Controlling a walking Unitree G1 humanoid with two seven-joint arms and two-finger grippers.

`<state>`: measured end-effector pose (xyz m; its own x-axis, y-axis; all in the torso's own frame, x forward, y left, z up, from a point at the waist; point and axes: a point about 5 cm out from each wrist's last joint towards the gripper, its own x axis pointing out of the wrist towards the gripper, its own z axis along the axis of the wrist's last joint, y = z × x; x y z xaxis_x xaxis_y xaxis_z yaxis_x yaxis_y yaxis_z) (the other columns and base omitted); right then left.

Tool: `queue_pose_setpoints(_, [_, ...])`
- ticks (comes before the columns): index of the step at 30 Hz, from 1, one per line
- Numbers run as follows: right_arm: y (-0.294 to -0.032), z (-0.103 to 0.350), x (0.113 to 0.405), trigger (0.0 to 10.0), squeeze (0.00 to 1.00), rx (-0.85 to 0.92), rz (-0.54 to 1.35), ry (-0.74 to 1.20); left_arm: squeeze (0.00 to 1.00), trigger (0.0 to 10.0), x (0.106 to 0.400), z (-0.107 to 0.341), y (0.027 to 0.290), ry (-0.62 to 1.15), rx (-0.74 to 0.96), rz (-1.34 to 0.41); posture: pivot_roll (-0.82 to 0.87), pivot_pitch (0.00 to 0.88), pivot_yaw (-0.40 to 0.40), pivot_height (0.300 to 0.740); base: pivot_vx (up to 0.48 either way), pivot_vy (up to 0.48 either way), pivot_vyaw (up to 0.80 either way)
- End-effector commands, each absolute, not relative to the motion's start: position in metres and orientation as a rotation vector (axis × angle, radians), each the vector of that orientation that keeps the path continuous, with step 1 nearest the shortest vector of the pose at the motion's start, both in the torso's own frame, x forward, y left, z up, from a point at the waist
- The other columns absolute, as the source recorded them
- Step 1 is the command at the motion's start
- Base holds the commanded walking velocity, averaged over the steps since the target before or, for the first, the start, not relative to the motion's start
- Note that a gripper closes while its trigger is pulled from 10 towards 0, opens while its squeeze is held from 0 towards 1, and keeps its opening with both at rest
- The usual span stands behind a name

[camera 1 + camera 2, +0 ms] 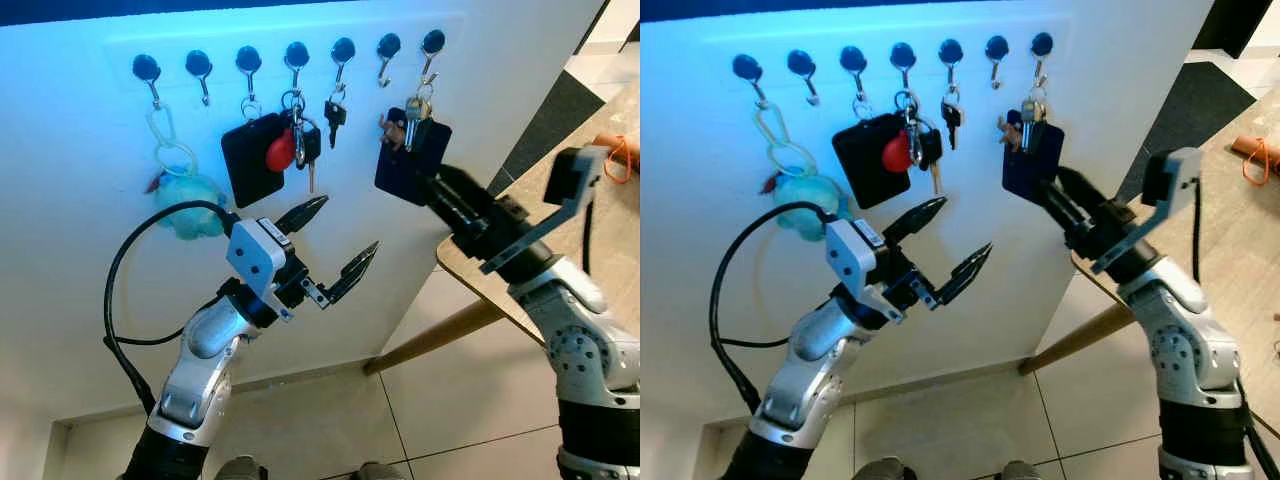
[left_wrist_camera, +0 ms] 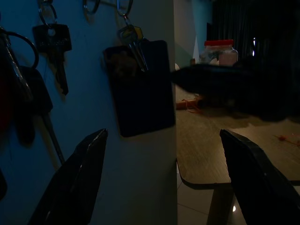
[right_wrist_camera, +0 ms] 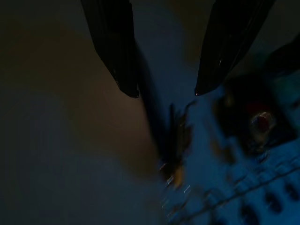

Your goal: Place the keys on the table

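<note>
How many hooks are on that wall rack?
7, in one row along the white wall rack: hook one, two, three, four, five, six, seven.

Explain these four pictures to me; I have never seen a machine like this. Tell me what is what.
This is a humanoid robot with two silver arms, each ending in a pincer of two long black fingers. The two bright pictures come from its head camera, looking forward and down. The two dark ones come from cameras on its wrists, looking along the fingers.

Before it stands a white wall board with a row of hooks. Keys and tags hang there, and a teal fluffy charm.

The left pincer hovers open below the hooks, holding nothing. The right pincer reaches to the dark blue tag with keys on the last hook; its fingers are apart in its wrist view.

To the right is the wooden table.
</note>
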<state>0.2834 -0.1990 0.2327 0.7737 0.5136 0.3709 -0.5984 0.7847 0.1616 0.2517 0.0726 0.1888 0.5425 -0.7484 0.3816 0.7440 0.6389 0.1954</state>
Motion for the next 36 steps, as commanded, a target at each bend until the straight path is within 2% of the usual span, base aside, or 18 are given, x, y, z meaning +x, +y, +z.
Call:
queue_pose_setpoints(1, [-0.214, 0.236, 0.285, 10.0, 0.0, 0.257, 0.526, -0.347, 0.0, 10.0, 0.248, 0.192, 0.071, -0.468, 0.013, -0.908, 0.05, 0.106, 0.002, 0.74, 0.0, 0.0, 0.0])
queue_pose_setpoints(6, [-0.234, 0.249, 0.288, 10.0, 0.0, 0.283, 0.392, -0.45, 0.0, 10.0, 0.248, 0.192, 0.07, -0.467, 0.01, -0.915, 0.05, 0.106, 0.004, 0.74, 0.0, 0.0, 0.0])
queue_pose_setpoints(9, [-0.235, 0.254, 0.288, 10.0, 0.0, 0.306, 0.388, -0.489, 0.0, 10.0, 0.248, 0.192, 0.069, -0.467, 0.01, -0.917, 0.05, 0.106, 0.004, 0.74, 0.0, 0.0, 0.0])
queue_pose_setpoints(14, [-0.223, 0.258, 0.288, 10.0, 0.0, 0.304, 0.423, -0.513, 0.0, 10.0, 0.248, 0.191, 0.07, -0.467, 0.01, -0.915, 0.05, 0.104, 0.003, 0.74, 0.0, 0.0, 0.0])
queue_pose_setpoints(18, [-0.205, 0.26, 0.291, 10.0, 0.0, 0.221, 0.455, -0.526, 0.0, 10.0, 0.249, 0.191, 0.07, -0.466, 0.013, -0.912, 0.05, 0.102, 0.003, 0.74, 0.0, 0.0, 0.0])
queue_pose_setpoints(19, [-0.199, 0.261, 0.291, 10.0, 0.03, 0.212, 0.477, -0.528, 0.0, 10.0, 0.249, 0.191, 0.07, -0.466, 0.013, -0.911, 0.05, 0.099, 0.002, 0.74, 0.0, 0.0, 0.0])
queue_pose_setpoints(20, [-0.193, 0.261, 0.292, 10.0, 0.49, 0.202, 0.501, -0.524, 0.0, 10.0, 0.249, 0.192, 0.07, -0.467, 0.013, -0.912, 0.05, 0.099, 0.002, 0.74, 0.0, 0.0, 0.0])
queue_pose_setpoints(22, [-0.193, 0.261, 0.292, 10.0, 0.49, 0.202, 0.501, -0.524, 0.0, 10.0, 0.249, 0.192, 0.07, -0.467, 0.013, -0.912, 0.05, 0.099, 0.002, 0.74, 0.0, 0.0, 0.0])
queue_pose_setpoints(23, [-0.188, 0.26, 0.293, 10.0, 1.0, 0.194, 0.519, -0.518, 0.0, 10.0, 0.25, 0.192, 0.07, -0.467, 0.014, -0.912, 0.05, 0.097, 0.003, 0.74, 0.0, 0.0, 0.0])
queue_pose_setpoints(26, [-0.18, 0.258, 0.297, 10.0, 1.0, 0.158, 0.526, -0.509, 0.0, 10.0, 0.25, 0.192, 0.069, -0.469, 0.014, -0.911, 0.05, 0.093, 0.002, 0.74, 0.0, 0.0, 0.0])
queue_pose_setpoints(27, [-0.178, 0.257, 0.298, 10.0, 0.62, 0.144, 0.521, -0.508, 0.0, 10.0, 0.25, 0.192, 0.069, -0.47, 0.014, -0.911, 0.05, 0.093, 0.002, 0.74, 0.0, 0.0, 0.0])
queue_pose_setpoints(29, [-0.177, 0.258, 0.3, 10.0, 0.62, 0.138, 0.511, -0.515, 0.0, 10.0, 0.25, 0.192, 0.07, -0.47, 0.014, -0.911, 0.05, 0.092, 0.003, 0.74, 0.0, 0.0, 0.0])
queue_pose_setpoints(30, [-0.175, 0.257, 0.304, 10.0, 0.07, 0.12, 0.498, -0.515, 0.0, 10.0, 0.25, 0.192, 0.07, -0.469, 0.014, -0.91, 0.04, 0.09, 0.006, 0.74, 0.0, 0.0, 0.0])
queue_pose_setpoints(31, [-0.173, 0.257, 0.307, 10.0, 0.0, 0.106, 0.493, -0.514, 0.0, 10.0, 0.25, 0.192, 0.069, -0.469, 0.013, -0.911, 0.04, 0.089, 0.006, 0.74, 0.0, 0.0, 0.0])
queue_pose_setpoints(36, [-0.161, 0.253, 0.318, 10.0, 0.0, 0.049, 0.502, -0.496, 0.0, 10.0, 0.25, 0.194, 0.067, -0.478, -0.002, -0.916, 0.05, 0.088, 0.004, 0.74, 0.0, 0.0, 0.0])
